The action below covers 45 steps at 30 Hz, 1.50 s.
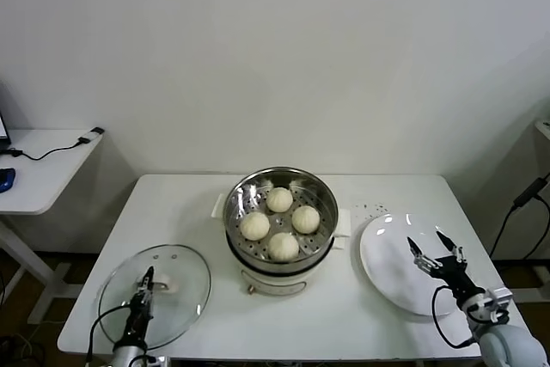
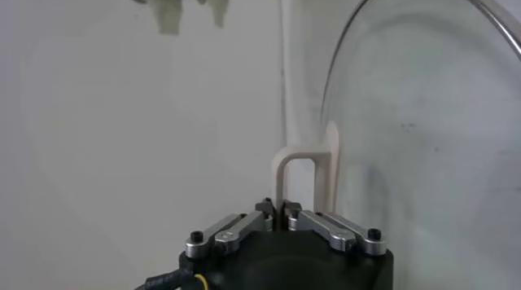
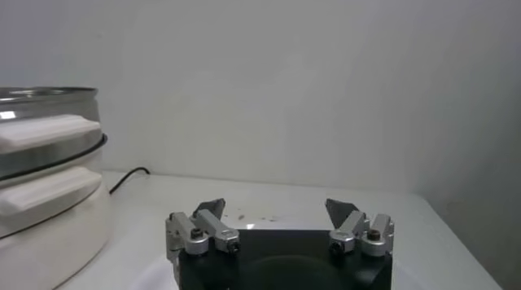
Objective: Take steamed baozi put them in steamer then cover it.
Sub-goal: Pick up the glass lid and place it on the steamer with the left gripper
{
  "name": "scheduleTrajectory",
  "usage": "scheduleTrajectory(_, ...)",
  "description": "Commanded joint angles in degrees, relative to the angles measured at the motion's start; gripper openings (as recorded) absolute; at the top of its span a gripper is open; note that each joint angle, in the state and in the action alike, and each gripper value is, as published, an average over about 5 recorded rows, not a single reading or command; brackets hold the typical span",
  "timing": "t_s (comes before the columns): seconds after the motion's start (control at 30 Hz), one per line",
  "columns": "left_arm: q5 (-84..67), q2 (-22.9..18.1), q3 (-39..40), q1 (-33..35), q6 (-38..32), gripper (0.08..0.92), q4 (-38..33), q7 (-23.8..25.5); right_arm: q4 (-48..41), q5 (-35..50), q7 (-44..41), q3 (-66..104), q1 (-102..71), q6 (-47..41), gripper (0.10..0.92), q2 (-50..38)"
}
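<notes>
White bench (image 1: 198, 204) fills the lower half of the head view, with a plain pale wall behind it. At the lower left of the frame, nearest to the camera, the left claw (image 1: 148, 278) stands over the cover (image 1: 155, 296), which lies flat on the bench near the front edge. In the left wrist view the fingers of the left claw (image 2: 278, 207) are pressed together on the whitish handle (image 2: 308, 179) of the cover (image 2: 431, 137), so this claw grips the cover by its handle.

At the lower right of the frame the right claw (image 1: 432, 247) hangs over the white plate (image 1: 391, 277). Its two fingers are spread wide and hold nothing. The right wrist view shows the same: the right claw (image 3: 277, 208) is open, with the side of the steamer (image 3: 45, 202) at the left edge of that frame.

Farther back, in the centre of the head view, the steamer (image 1: 320, 191) stands on the bench between the cover and the plate. It has no lid on it. The four steamed baozi (image 1: 281, 223) lie on its perforated tray, close to each other in a diamond shape.

At the upper left of the frame a second small table (image 1: 39, 178) stands apart, with a black cable (image 1: 51, 149) on it.
</notes>
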Motion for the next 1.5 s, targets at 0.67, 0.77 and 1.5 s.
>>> scheduleTrajectory(0.67, -11.2, 17.51, 10.39, 8.83, 27.71, 0.141, -34.7, 10.78, -3.87, -2.33, 0.15, -0.9, 4.45, 0.58, 0.823, -1.25)
scheduleTrajectory(0.77, -9.38, 21.05, 16.64, 4.7, 33.7, 0.141, -34.66, 14.36, -4.4, -3.03, 0.23, -1.5, 5.35, 0.59, 0.823, -1.49)
scheduleTrajectory(1.5, 10.5, 9.97, 48.48, -24.71, 48.23, 0.141, -26.83, 38.36, -7.63, -7.63, 0.48, -3.77, 9.08, 1.18, 0.823, 0.08)
